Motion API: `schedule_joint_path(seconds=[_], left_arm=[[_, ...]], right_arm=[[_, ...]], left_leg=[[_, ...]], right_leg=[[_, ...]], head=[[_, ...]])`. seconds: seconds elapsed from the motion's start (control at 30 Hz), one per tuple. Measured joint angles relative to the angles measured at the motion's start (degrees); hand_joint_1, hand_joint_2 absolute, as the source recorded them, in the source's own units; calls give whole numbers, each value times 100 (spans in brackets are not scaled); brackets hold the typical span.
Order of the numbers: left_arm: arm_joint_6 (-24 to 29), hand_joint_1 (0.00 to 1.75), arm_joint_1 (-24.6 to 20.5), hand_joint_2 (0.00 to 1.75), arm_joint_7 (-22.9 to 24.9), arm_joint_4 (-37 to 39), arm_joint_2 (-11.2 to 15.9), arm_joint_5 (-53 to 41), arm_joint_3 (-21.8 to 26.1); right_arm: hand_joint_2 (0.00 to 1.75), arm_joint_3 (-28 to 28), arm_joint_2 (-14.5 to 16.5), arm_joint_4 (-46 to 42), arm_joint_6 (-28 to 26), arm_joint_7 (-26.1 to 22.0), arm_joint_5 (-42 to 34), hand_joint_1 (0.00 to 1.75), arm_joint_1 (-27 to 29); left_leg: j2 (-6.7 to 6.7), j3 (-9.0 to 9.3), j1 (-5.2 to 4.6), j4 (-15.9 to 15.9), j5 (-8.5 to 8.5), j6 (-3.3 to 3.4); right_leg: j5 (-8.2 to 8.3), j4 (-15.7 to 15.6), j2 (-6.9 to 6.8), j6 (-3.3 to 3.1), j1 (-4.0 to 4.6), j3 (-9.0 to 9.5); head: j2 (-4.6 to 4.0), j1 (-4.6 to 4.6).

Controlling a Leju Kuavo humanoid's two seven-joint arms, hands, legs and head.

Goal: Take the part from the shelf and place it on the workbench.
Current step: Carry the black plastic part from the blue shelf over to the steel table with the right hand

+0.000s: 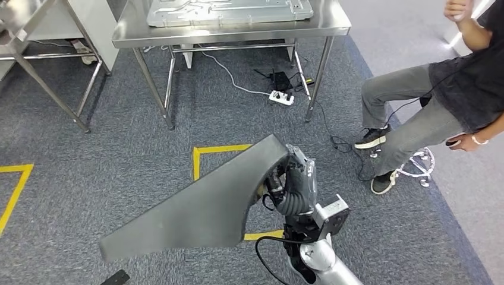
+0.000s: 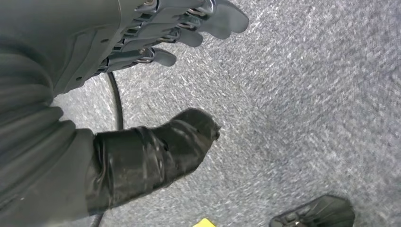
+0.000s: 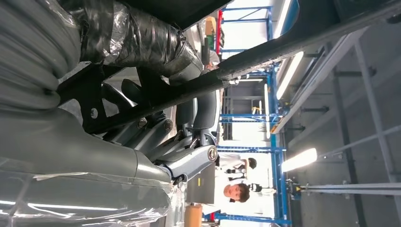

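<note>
Head view: the right hand (image 1: 295, 185) grips one end of the part (image 1: 202, 205), a large flat dark-grey panel with a curved edge, and holds it out over the grey carpet (image 1: 119, 148), off the floor and well short of the table (image 1: 238, 29). The fingers wrap the panel's edge near its upper corner, and the rest of the panel stretches away toward the robot's left, tilted, its far end lower in the picture. Yellow tape lines (image 1: 217, 149) on the carpet run partly under the panel.

The steel table stands ahead, and on its top lies a pale metal tray-like sheet (image 1: 229, 10) with raised ribs; what sits in it, if anything, cannot be told from here. Under the table a white power strip (image 1: 281, 97) lies on the carpet with cables leading off. A second steel frame (image 1: 41, 59) stands to the left. A seated person (image 1: 428, 113) in a dark shirt and grey trousers is at the right edge of the carpet.

In the right wrist view, the right hand's fingers (image 3: 198, 106) close round the dark edge of the part (image 3: 293, 40), with blue racking (image 3: 274, 113) behind.

In the left wrist view, the left hand (image 2: 156, 90) hangs above the carpet (image 2: 307, 104), holding nothing, thumb and fingers apart.
</note>
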Motion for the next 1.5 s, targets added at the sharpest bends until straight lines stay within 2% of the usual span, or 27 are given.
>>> schedule_joint_path(seconds=[0.13,0.2,0.27,0.3,0.33,0.4,0.43,0.5,0.57,0.63,0.7,0.77,0.8,0.83,0.87,0.9,0.93,0.97,1.03,1.17,1.23,1.3,1.33,1.37,1.43,1.47,1.5], left_arm=[[-1,0,-12,175,-5,0,8,0,-4],[-1,0,-17,175,-8,0,8,0,-5],[-2,0,-9,175,-9,0,7,0,-8],[-2,0,0,175,-9,0,7,1,-11],[-3,0,7,175,-9,0,7,1,-13],[-3,0,12,175,-9,0,10,1,-16],[-3,0,11,175,-8,1,21,1,-17],[-5,0,0,175,-13,1,42,1,-19],[-8,0,-15,175,-15,-1,58,2,-21],[-7,0,-10,175,-10,-1,67,3,-23],[-8,0,-7,175,-11,-1,66,4,-25],[-10,0,-12,175,-13,-2,55,4,-25],[-11,0,-9,175,-13,-2,48,4,-25],[-11,0,-2,175,-12,-2,40,4,-25],[-12,0,3,175,-11,-2,34,4,-25],[-12,0,6,175,-11,-2,29,4,-25],[-12,0,6,175,-11,-2,28,4,-25],[-13,0,4,175,-10,-1,29,5,-25],[-15,0,0,175,-13,0,37,5,-26],[-19,0,-13,175,-10,0,39,7,-27],[-19,0,-14,175,-9,0,40,7,-27],[-19,0,0,175,-4,0,40,8,-28],[-20,0,11,175,-2,0,39,9,-29],[-21,0,18,175,-1,0,39,10,-31],[-23,0,21,175,-1,0,43,14,-33],[-23,0,24,175,2,0,48,16,-34],[-24,0,21,175,3,0,52,16,-35]], right_arm=[[175,0,0,10,-2,1,15,171,-5],[175,0,0,10,-1,0,23,171,-14],[175,0,0,16,-1,0,26,171,-14],[175,0,0,23,-1,1,26,171,-11],[175,0,0,31,-1,1,26,171,-9],[175,0,1,38,-1,1,26,171,-10],[175,0,1,39,-1,1,26,171,-14],[175,1,1,42,-1,1,25,171,-19],[175,1,2,43,-1,2,25,171,-22],[175,0,1,41,-1,1,26,171,-20],[175,0,0,40,0,-1,26,171,-31],[175,0,-1,45,-1,-1,26,171,-25],[175,0,-2,50,-1,0,26,171,-10],[175,0,-3,56,-1,1,26,171,3],[175,0,-4,60,-1,1,26,171,10],[175,0,-4,62,-1,2,26,171,11],[175,0,-4,66,-1,2,26,171,9],[175,1,-3,67,0,2,26,171,3],[175,2,-2,74,3,5,26,171,3],[175,2,-1,74,7,10,24,171,0],[175,2,0,74,11,10,11,171,-10],[175,2,0,79,7,10,-4,171,-8],[175,2,0,83,1,11,-5,171,-4],[175,2,0,86,-12,18,3,171,-2],[175,2,0,89,-38,43,40,171,-5],[175,2,0,89,-56,58,64,171,-10],[175,2,1,90,-70,69,84,171,-14]], left_leg=[[10,-6,22,96,-103,-104],[-6,-277,20,626,-334,-119],[-12,-720,9,1335,-531,-106],[-14,-879,0,1521,-507,-86],[-17,-940,-15,1495,-366,-50],[-30,-792,-78,921,103,71],[-37,-665,-112,609,273,142],[-41,-475,-174,202,360,241],[-35,-399,-210,73,314,271],[-20,-277,-175,-74,323,271],[-4,-130,-126,-205,320,284],[-4,-54,-112,-224,264,301],[-5,-17,-100,-220,227,293],[-7,26,-82,-211,185,276],[-9,73,-57,-191,134,250],[-11,119,-30,-156,71,210],[-16,141,-9,-114,3,159],[-17,150,-4,-50,-69,104],[-14,135,-16,11,-151,16],[-5,108,-5,136,-277,-58],[-16,-218,-3,749,-515,-82],[-19,-701,-7,1480,-681,-83],[-19,-853,-8,1620,-617,-71],[-20,-903,-12,1543,-438,-50],[-27,-745,-34,915,80,18],[-32,-634,-59,599,257,53],[-36,-535,-86,348,332,85]], right_leg=[[-73,-9,44,-208,22,51],[-108,-26,53,-279,38,117],[-148,-28,71,-335,86,166],[-171,-28,87,-357,116,193],[-196,-28,108,-373,147,229],[-258,-35,144,-392,198,322],[-286,-45,154,-393,220,362],[-321,-70,167,-368,218,393],[-332,-109,173,-315,193,408],[-368,-99,143,-249,189,439],[-527,285,97,-172,170,254],[-740,989,78,-98,116,-185],[-760,1240,74,-62,87,-379],[-671,1302,68,-26,59,-484],[-476,1155,58,11,30,-483],[-217,839,41,48,1,-391],[-36,531,22,77,-13,-277],[60,260,10,71,-18,-170],[15,94,10,-10,2,-97],[-49,58,51,-197,-5,-38],[-92,34,54,-259,0,36],[-148,29,64,-290,26,104],[-178,28,75,-297,41,143],[-211,29,89,-298,54,191],[-284,22,111,-289,70,302],[-316,14,116,-276,81,346],[-338,1,121,-255,86,372]], head=[[1,-30],[0,-50],[0,-54],[0,-55],[0,-55],[0,-55],[0,-39],[0,-17],[1,-26],[1,-32],[0,-18],[0,-12],[0,-10],[0,-11],[0,-11],[0,-9],[0,-2],[0,11],[0,14],[0,-35],[0,-55],[0,-56],[0,-55],[0,-56],[0,-55],[0,-55],[0,-59]])
